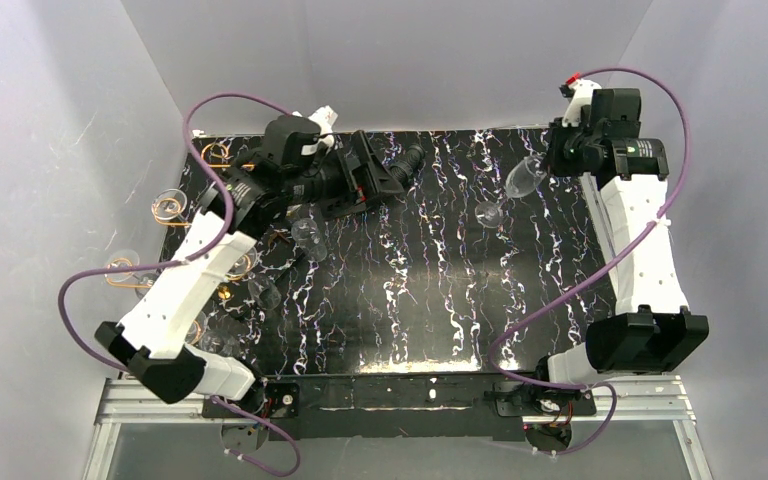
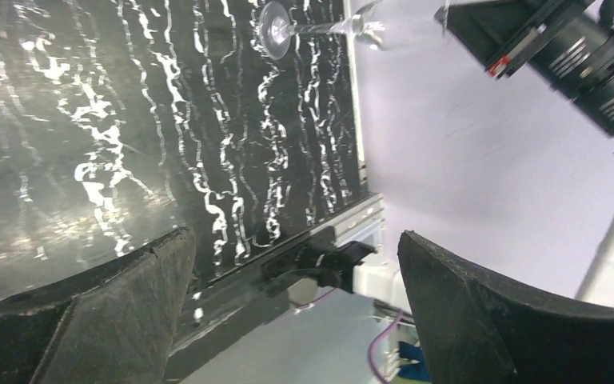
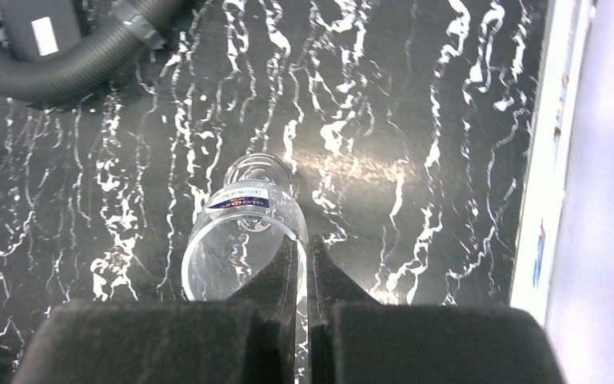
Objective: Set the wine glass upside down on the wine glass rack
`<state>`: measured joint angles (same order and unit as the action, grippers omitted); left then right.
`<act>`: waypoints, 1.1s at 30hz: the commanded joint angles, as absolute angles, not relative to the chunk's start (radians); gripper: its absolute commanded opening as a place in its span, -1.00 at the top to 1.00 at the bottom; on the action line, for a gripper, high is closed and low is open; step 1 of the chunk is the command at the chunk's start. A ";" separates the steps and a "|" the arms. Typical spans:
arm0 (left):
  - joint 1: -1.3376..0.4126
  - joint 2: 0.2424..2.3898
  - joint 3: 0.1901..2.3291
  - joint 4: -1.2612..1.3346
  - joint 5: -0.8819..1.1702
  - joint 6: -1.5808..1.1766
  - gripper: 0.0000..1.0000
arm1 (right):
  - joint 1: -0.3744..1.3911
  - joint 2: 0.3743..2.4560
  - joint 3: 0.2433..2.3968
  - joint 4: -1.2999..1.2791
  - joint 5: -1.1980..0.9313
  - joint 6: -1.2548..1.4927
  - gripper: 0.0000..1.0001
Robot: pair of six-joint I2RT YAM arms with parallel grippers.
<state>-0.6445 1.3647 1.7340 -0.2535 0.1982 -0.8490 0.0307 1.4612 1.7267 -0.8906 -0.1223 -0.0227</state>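
The rack (image 1: 169,208) sat at the table's (image 1: 430,300) nine o'clock edge, under the left arm (image 1: 195,270). Other glasses (image 1: 309,233) stood near it. The left gripper (image 2: 294,238) was wide open by a hose (image 1: 407,160) at twelve. Open table lay between both grippers. At two o'clock, near the wall (image 1: 740,150), the right gripper (image 3: 305,250) pinched the tilted glass (image 3: 240,232) by its rim.

wine glass rack (image 1: 171,208) mostly behind left arm (image 1: 195,280), wine glass (image 3: 236,240) label (image 3: 240,199) unreadable, rim behind right pincer (image 3: 305,250)

Marbled table (image 1: 430,300): wine glass rack (image 1: 169,207) at L, hose (image 3: 80,68) rear.
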 commanded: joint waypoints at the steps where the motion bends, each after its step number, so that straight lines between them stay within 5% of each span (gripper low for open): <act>1: -0.651 1.399 1.742 -0.131 0.274 -0.984 -0.96 | 0.011 1.385 1.704 -0.858 -0.148 -0.006 0.97; 12: -0.654 1.397 1.649 -0.085 0.288 -1.025 -0.96 | -0.020 1.364 1.636 -0.858 -0.074 -0.003 0.97; 13: -0.656 1.395 1.640 -0.083 0.288 -1.027 -0.96 | -0.020 1.366 1.633 -0.686 -0.893 0.279 0.80; 14: -0.656 1.394 1.628 -0.081 0.288 -1.030 -0.96 | -0.019 1.366 1.628 -0.754 -1.008 0.330 0.97; 21: -0.656 1.375 1.555 -0.075 0.255 -1.038 -0.96 | 0.000 1.376 1.699 -0.841 -0.771 0.220 0.97; 33: -0.657 1.361 1.530 -0.092 0.235 -1.049 -0.95 | 0.000 1.367 1.684 -0.817 -0.827 0.251 0.97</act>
<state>-0.6521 1.4117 1.5452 -0.0799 0.2440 -1.0378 0.0013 1.3930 1.6516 -0.8654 -0.7525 0.2108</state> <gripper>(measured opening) 0.980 0.076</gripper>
